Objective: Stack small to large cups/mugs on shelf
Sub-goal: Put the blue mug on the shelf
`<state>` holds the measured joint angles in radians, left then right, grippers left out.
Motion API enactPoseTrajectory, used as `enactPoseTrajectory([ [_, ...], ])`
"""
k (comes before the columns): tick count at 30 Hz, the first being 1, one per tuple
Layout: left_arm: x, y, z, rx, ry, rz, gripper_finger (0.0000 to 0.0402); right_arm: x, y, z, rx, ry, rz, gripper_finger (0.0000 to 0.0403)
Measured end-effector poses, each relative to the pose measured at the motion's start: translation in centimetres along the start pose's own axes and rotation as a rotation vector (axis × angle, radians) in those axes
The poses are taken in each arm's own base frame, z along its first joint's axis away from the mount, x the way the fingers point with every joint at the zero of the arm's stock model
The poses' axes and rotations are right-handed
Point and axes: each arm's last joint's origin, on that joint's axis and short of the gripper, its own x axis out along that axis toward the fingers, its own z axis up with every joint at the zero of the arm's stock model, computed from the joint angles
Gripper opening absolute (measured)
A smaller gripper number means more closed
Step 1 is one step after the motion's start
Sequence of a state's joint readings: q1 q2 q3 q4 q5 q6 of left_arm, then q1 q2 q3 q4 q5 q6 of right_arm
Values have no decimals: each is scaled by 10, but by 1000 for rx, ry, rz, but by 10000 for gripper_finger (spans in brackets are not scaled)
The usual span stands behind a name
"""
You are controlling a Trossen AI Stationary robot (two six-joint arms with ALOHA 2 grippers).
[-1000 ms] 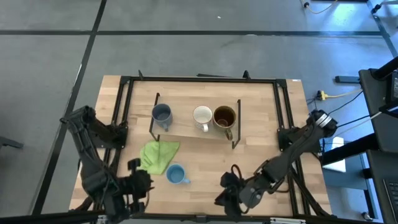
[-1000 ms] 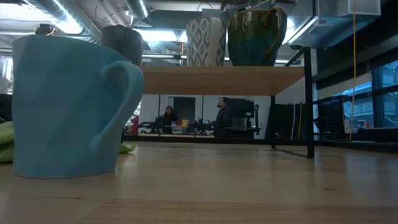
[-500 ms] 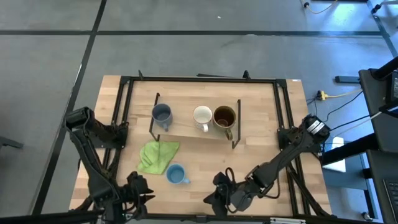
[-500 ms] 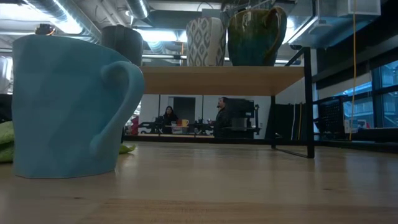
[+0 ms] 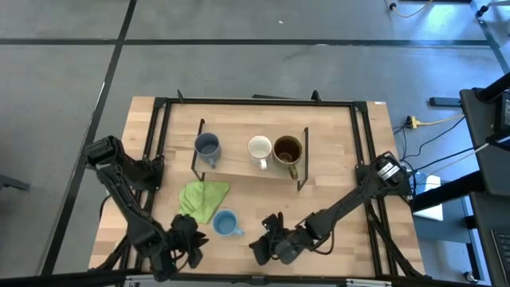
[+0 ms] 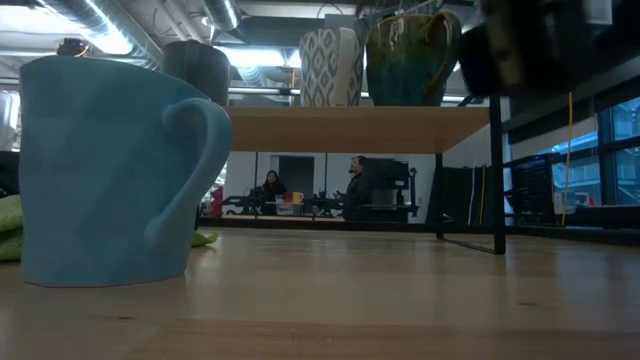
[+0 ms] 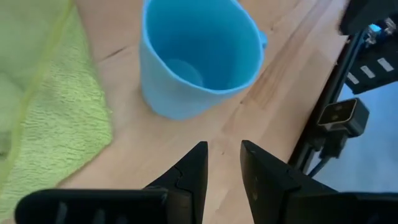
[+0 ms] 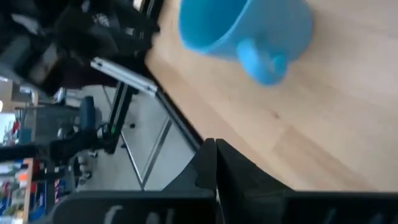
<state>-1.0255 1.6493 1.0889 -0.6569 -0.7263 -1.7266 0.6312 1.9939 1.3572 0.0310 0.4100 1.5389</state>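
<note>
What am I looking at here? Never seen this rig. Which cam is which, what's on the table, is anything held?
It is a table with two dark robot arms, each ending in a two-finger tool. The overhead picture shows everything: the left tool and right tool sit at the table's near edge, either side of a light blue mug. A green cloth lies beside that mug. Behind them stands a low wooden shelf carrying a grey-blue mug, a white mug and a brown mug.

The table-height picture looks level across the wood, so the light blue mug looms large. The other two pictures come from cameras on the wrists; both look past their own fingers at that same mug.

The left tool is open, the right one shut. Neither holds anything.
</note>
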Motion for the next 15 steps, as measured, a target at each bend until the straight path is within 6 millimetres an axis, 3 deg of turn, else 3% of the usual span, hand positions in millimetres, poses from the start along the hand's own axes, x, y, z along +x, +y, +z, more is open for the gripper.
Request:
enactPoseTrajectory([
  [9, 10, -2, 11, -39, 41, 27, 89, 9, -11, 23, -12, -130, -103, 1],
  [15, 16, -1, 18, -75, 41, 52, 89, 10, -22, 26, -6, -136, -200, 0],
])
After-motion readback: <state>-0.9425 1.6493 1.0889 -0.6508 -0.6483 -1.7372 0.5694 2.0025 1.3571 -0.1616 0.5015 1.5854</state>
